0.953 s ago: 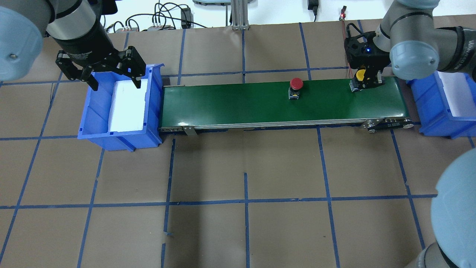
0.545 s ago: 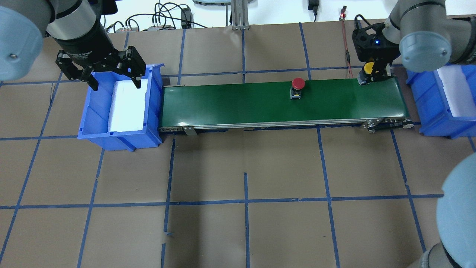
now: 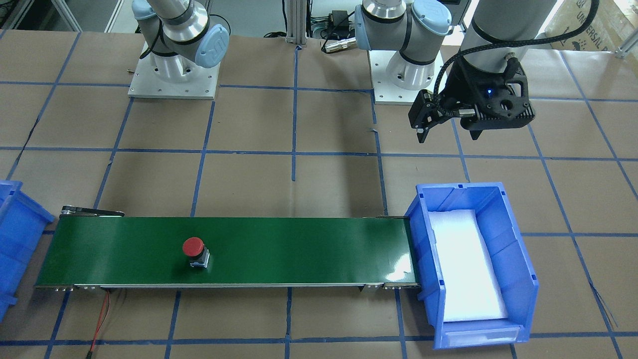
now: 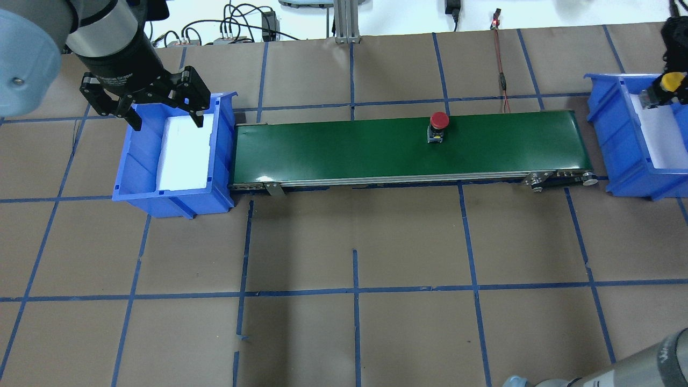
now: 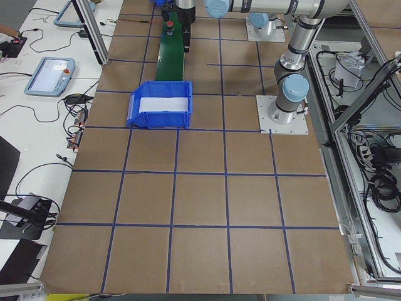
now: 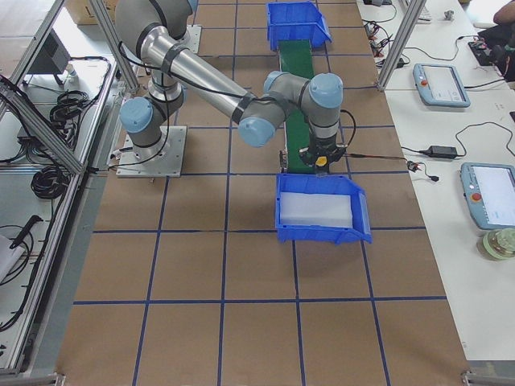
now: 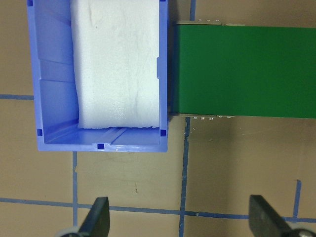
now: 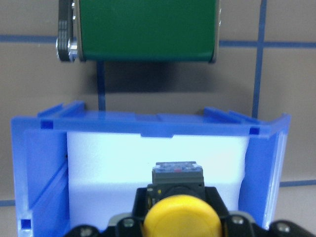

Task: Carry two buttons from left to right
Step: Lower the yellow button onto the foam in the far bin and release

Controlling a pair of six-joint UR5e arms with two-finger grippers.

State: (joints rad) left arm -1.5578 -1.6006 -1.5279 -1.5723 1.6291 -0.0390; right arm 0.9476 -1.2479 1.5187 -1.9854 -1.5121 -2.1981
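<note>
Over the right edge of the surface, the right arm's fingers [image 8: 217,202] pinch the yellow button [image 8: 180,216] by its switch body, cap toward the wrist camera. It hangs above the white foam pad [image 8: 113,163] inside the right bin [image 4: 607,123]. It is not yet released, so you cannot count it as delivered, though I judge it only needs lowering and letting go.

The red button [image 4: 438,124] stands upright on the green belt [image 4: 349,150], right of the belt's middle and nearer its far edge. It is well apart from both bins. It has the rest of the belt to cover before the right arm can reach it from the bin end.

Near the left edge of the surface, the left bin [image 4: 137,161] shows only its foam lining, with no button in it. The left arm's fingers [image 7: 98,217] are spread wide and carry nothing, hovering by that bin's far corner. From this, the left arm's share looks finished.

So you are roughly past halfway. One drop is pending. One button remains to be picked off the belt and placed in the right bin.
</note>
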